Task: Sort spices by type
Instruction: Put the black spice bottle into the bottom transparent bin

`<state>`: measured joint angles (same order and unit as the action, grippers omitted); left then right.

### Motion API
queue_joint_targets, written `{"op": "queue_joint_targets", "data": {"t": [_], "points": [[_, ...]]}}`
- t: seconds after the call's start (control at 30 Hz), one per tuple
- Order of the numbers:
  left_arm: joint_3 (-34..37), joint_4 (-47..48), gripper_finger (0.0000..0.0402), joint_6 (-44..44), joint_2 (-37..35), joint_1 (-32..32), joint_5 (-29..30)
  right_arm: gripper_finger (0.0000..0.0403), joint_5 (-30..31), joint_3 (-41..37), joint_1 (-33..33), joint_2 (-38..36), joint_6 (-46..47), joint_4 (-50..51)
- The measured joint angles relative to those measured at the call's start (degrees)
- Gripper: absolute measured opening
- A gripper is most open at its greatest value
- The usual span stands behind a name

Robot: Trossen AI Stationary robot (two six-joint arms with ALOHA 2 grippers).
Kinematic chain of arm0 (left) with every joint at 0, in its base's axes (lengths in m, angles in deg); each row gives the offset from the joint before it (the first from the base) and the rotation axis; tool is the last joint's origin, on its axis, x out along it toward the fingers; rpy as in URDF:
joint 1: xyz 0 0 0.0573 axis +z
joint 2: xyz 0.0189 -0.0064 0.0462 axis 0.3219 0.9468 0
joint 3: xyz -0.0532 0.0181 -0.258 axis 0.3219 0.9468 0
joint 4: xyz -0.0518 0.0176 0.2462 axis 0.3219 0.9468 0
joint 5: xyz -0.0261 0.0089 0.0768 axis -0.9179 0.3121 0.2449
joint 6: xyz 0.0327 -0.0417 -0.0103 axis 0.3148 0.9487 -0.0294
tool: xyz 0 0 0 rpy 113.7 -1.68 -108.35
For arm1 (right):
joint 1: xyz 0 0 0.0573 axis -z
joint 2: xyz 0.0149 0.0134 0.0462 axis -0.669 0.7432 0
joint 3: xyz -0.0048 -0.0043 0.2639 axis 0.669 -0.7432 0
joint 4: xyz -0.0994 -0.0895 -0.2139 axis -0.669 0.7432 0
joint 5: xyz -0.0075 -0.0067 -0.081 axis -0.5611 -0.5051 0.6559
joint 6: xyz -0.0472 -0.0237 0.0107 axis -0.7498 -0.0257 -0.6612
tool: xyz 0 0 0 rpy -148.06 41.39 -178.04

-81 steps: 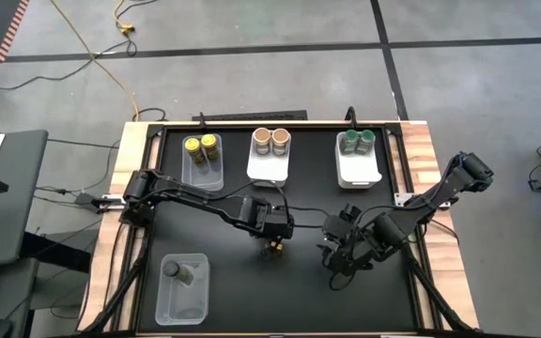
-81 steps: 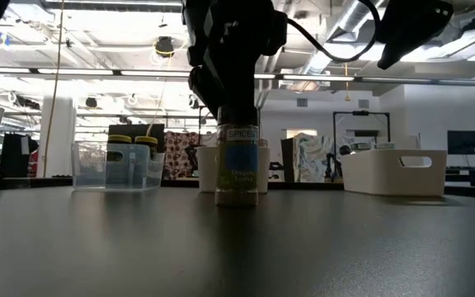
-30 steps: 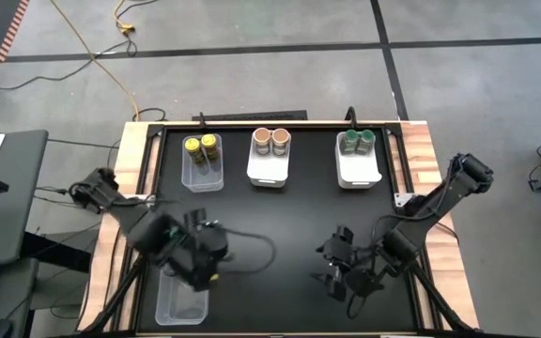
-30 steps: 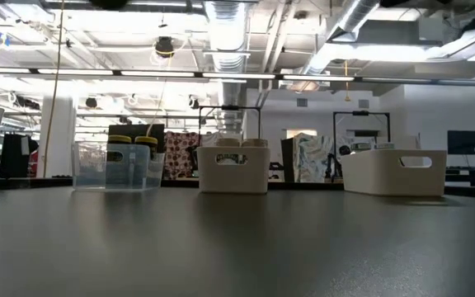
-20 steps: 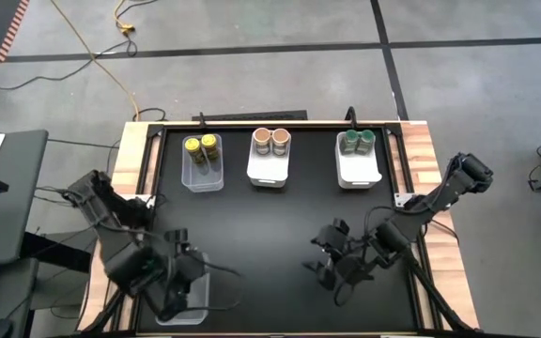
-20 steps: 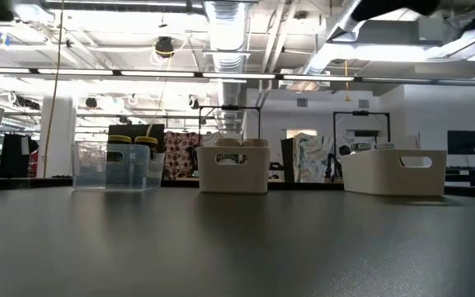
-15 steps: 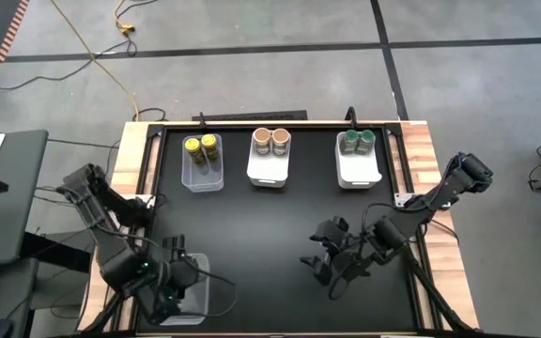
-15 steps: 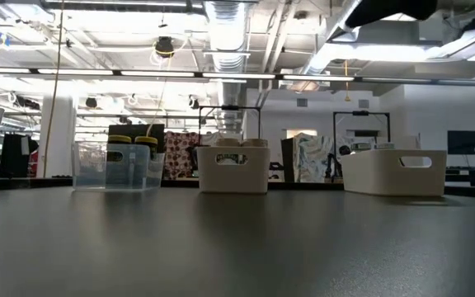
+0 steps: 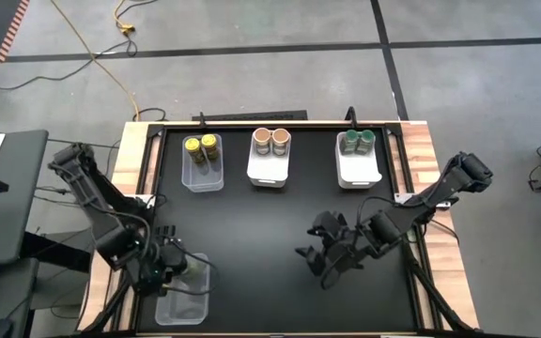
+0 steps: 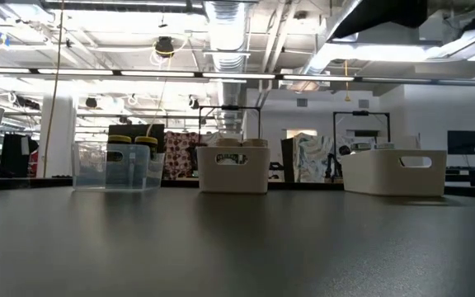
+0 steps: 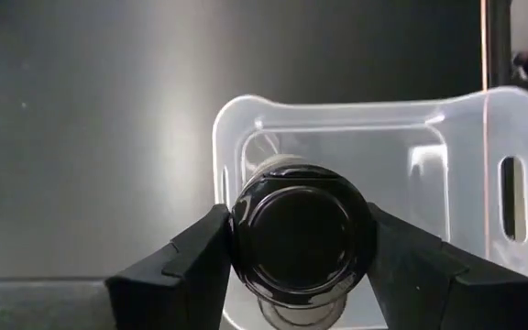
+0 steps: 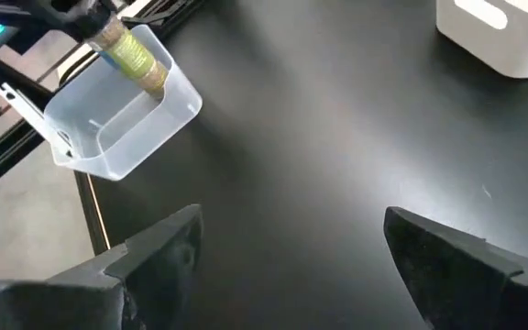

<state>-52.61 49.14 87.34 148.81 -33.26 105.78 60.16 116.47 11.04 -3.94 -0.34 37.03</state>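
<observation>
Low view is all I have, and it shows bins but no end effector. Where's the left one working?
Observer: The left end effector is over the clear bin at the table's near-left corner.
Operator: Holding anything?
Observer: Yes, it is shut on a dark-topped spice jar, held tilted at the bin's opening.
Operator: And the right one?
Observer: The right end effector is open and empty above bare tabletop.

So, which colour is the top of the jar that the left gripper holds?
Dark grey, nearly black; the left wrist view shows the jar best.
</observation>
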Motion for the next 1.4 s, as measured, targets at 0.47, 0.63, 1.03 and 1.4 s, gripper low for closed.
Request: {"op": "queue_joint_targets", "data": {"t": [0.47, 0.63, 1.03, 1.4], "points": [[0.1, -2.1, 0.0212, -5.7, 4.7, 4.6, -1.4, 0.0364, 0.0, 0.0, 0.0, 0.0, 0.4, -0.1], [0.1, -5.2, 0.0212, -5.7, 8.8, 4.6, -2.2, 0.0364, 0.0, 0.0, 0.0, 0.0, 0.3, 0.5], [0.1, -6.9, 0.0212, -4.8, 11.5, 4.6, -2.3, 0.0364, -0.2, 0.0, -0.1, 0.0, -0.9, 0.6], [0.1, -6.2, 0.0212, -2.8, 11.5, 4.4, -3.6, 0.0364, -1.3, 0.0, -0.1, 0.0, -1.1, 0.5]]}}
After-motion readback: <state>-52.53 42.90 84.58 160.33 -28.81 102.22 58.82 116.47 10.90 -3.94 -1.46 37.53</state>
